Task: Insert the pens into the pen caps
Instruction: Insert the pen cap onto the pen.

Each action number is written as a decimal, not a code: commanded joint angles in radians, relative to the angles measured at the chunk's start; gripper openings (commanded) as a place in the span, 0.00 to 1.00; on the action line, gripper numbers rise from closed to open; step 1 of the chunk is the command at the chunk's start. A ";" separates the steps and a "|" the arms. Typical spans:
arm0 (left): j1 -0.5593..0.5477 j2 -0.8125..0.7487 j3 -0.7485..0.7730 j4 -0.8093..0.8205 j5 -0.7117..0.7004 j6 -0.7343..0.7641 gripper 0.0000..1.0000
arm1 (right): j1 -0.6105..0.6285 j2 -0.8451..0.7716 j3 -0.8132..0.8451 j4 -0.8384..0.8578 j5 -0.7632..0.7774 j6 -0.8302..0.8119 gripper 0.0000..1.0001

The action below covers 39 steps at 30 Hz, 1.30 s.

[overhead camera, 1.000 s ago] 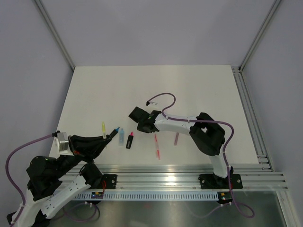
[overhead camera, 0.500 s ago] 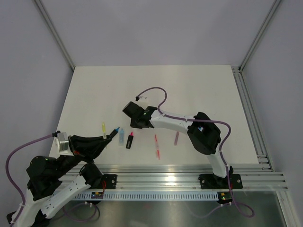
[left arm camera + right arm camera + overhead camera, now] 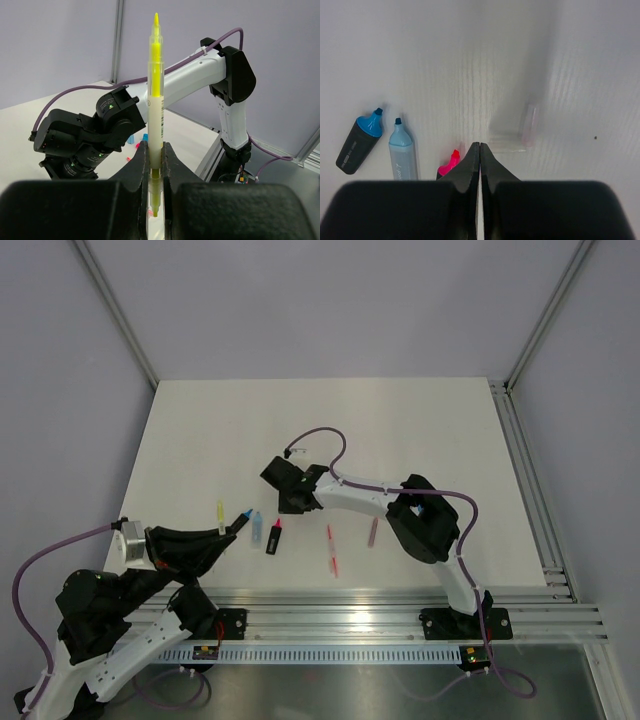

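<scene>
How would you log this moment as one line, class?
left jaws: shut on yellow pen | right jaws: shut, empty, over table | blue marker: uncapped, lying on table

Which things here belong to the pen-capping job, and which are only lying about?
Job:
thin yellow highlighter pen in left gripper
black marker with blue tip
pale-blue marker
black marker with pink tip
thin red-pink pen
thin purplish pen
pale cap-like piece, blurred

Just there:
purple cable
aluminium rail
</scene>
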 commanded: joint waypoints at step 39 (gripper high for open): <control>-0.007 -0.043 0.013 0.041 0.025 0.015 0.00 | 0.010 -0.047 -0.122 0.019 -0.057 -0.019 0.00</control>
